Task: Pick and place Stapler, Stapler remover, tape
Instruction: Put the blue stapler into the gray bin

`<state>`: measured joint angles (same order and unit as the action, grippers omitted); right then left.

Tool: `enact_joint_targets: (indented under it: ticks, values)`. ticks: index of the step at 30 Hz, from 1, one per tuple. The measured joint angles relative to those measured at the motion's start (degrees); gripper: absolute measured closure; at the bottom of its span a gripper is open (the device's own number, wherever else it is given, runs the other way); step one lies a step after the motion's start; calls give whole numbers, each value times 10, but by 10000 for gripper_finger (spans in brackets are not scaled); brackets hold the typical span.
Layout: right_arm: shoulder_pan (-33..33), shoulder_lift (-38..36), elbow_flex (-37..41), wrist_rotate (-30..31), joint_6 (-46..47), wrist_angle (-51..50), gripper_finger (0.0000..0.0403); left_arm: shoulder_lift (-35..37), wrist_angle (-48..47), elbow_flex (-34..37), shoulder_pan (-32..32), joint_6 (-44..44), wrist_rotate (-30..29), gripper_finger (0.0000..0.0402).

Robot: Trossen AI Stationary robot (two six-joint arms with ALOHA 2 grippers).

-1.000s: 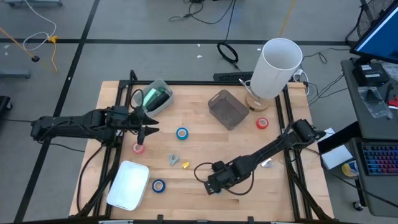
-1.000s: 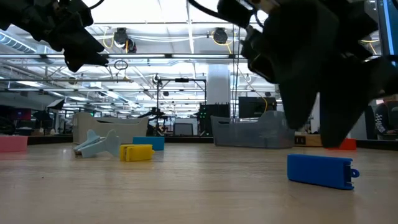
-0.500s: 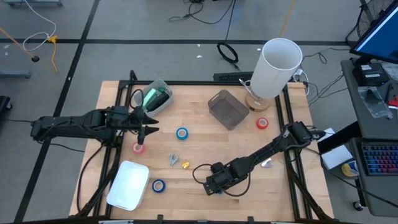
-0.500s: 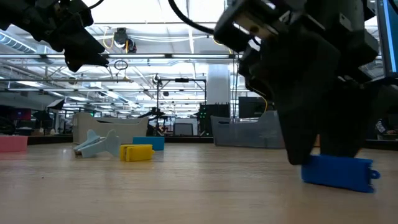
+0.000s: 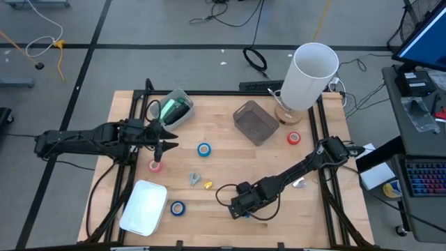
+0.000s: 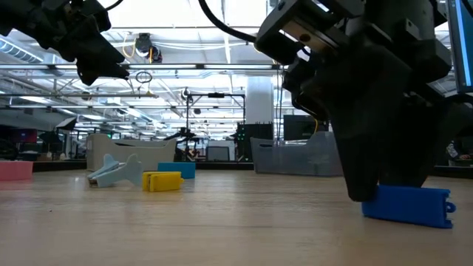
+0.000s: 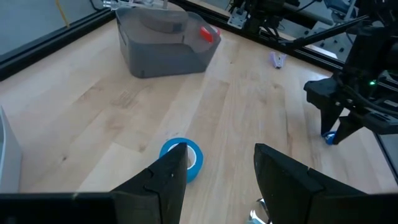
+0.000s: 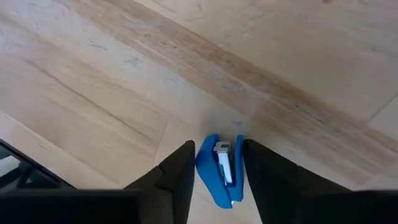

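The right gripper (image 8: 216, 168) is down at the table's near edge with its two fingers (image 8: 177, 177) set on either side of a small blue stapler (image 8: 221, 171). In the right wrist view both fingers lie at the stapler's sides, and the jaws are still closing on it. The low view shows the stapler (image 6: 408, 205) flat on the wood under the gripper (image 6: 384, 193), not lifted. From above, the gripper (image 5: 242, 204) covers most of the stapler, with only a bit of blue showing at its tip.

Nearest on the table lie a yellow piece (image 5: 208, 185) and a grey remover (image 5: 194, 178), just beside each other; the low view shows them side by side as well. A blue tape (image 5: 178, 208) lies beside a white tray (image 5: 143, 207) at the near left corner. Another blue tape (image 5: 203, 149) sits mid-table, a pink tape (image 5: 155, 166) to its left, a red tape (image 5: 293, 138) near the right rail.

The left gripper (image 5: 169, 139) hovers above the table near the pink tape, fingers (image 7: 283, 180) apart and holding nothing; its wrist view looks over the mid-table blue tape (image 7: 181, 157).

At the far side stand a grey bin (image 5: 255, 122), a clear container with a green thing (image 5: 173, 109) and a white cylinder (image 5: 308, 75).
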<state>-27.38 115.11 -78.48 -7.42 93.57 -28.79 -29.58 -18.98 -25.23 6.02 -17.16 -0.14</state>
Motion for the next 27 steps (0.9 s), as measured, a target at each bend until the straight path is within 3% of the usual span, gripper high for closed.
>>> enact_joint_targets:
  ticks: [12, 22, 27]
  values:
    - [7, 0, 1, 8, -44, -2, 347, 0, 0, 0, 0, 2, -5, 215]
    - [45, -3, 2, 49, -103, 2, 346, 0, 3, 0, 0, -8, 1, 215]
    - [85, -21, 4, 83, -166, 21, 347, 0, 21, 0, 0, -21, 41, 215]
